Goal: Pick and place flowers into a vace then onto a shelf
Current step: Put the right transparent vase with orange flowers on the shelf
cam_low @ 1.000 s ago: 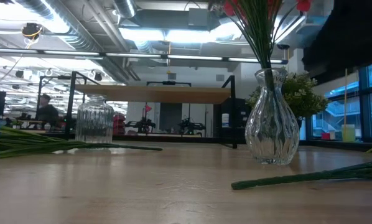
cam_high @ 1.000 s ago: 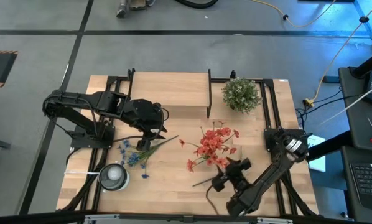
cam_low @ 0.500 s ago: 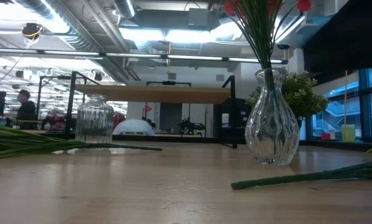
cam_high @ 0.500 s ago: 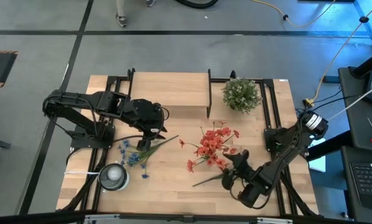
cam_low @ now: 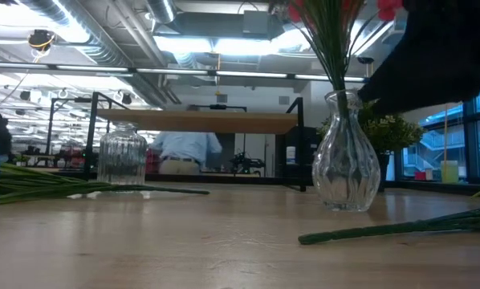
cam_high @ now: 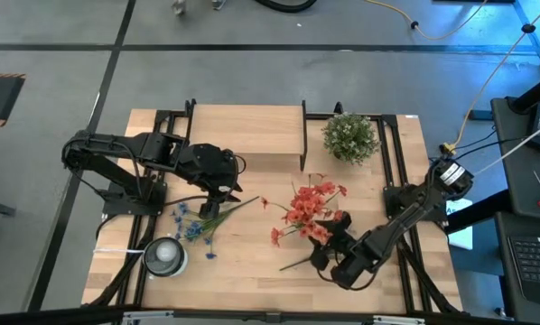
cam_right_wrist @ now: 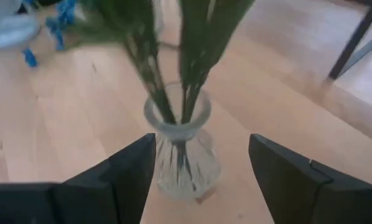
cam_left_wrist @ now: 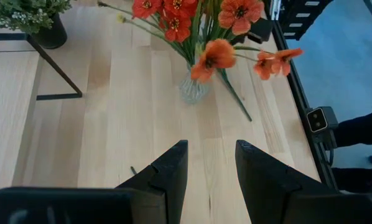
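Note:
A clear glass vase [cam_low: 344,168] stands on the table right of centre and holds red-orange flowers [cam_high: 308,209] by their green stems. My right gripper [cam_right_wrist: 201,142] is open. Its fingers are just short of the vase's neck, and it comes from the table's near right [cam_high: 329,244]. Blue flowers [cam_high: 193,226] lie on the table at the left. One loose green stem [cam_high: 297,262] lies near the vase. My left gripper [cam_left_wrist: 211,146] is open and empty, above the table by the blue flowers' stems [cam_high: 225,188]. The shelf [cam_high: 247,135] stands at the far edge. My right gripper's fingers [cam_right_wrist: 133,174] point toward the vase's neck [cam_right_wrist: 176,115], slanting down from the table's near right. In the low view its dark body [cam_low: 433,64] is close to the neck. I cannot tell whether a finger touches the glass. The vase stands on its base.
A ribbed glass jar [cam_high: 164,257] stands farther back at the left. A bushy green plant [cam_high: 349,135] stands at the far right, beside the shelf's black legs. Bare wood lies between the vase and the shelf. A person [cam_low: 184,152] moves in the room beyond the table.
My right gripper has come down and in from the near right, toward the vase, and now stands just short of its neck. The vase with its flowers has shifted a little toward the table's left.

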### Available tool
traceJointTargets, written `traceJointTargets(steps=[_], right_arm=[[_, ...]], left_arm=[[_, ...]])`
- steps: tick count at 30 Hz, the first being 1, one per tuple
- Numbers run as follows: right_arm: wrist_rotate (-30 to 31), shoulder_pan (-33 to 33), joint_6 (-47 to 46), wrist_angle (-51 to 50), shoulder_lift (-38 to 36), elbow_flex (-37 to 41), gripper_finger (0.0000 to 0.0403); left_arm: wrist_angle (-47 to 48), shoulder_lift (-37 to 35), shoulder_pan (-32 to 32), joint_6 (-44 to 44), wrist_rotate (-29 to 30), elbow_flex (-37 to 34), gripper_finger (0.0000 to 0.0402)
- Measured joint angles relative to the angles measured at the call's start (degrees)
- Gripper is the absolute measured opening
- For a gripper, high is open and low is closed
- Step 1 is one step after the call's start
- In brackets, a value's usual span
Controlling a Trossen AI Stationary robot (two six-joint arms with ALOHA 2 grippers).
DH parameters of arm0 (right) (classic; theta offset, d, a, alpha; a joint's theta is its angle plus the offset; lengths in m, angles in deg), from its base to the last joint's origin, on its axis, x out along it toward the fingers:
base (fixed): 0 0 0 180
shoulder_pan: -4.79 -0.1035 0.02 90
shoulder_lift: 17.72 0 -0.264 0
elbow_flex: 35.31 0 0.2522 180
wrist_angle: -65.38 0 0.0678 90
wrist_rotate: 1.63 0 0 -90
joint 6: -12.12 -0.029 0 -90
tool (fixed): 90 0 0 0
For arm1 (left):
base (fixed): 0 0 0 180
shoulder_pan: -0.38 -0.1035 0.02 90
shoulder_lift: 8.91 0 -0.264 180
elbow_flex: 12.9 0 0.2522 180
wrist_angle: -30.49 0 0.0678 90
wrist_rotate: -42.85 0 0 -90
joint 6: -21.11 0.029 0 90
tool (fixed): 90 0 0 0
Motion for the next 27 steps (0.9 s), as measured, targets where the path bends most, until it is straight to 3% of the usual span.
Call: traceJointTargets(steps=[3, 7, 17, 27], right_arm=[[-4.95, 1.25, 5.34, 3.25, 0.0, 0.0, 0.0258], [-5.0, 2.78, 11.78, 7.57, 0.0, 0.0, 0.0258], [-8.33, 7.08, 13.11, 7.95, 0.0, 0.0, 0.0252], [-9.87, 7.38, 14.62, 9.77, 0.02, 0.0, 0.0139]], left_arm=[[0.01, 0.0, 0.0, -0.01, 0.0, 0.0, 0.0127], [0.0, 0.0, 0.0, 0.0, 0.0, 0.0, 0.0127], [0.02, 0.0, 0.0, 0.02, 0.0, 0.0, 0.0127], [0.02, 0.0, 0.0, 0.04, 0.0, 0.0, 0.0127]])
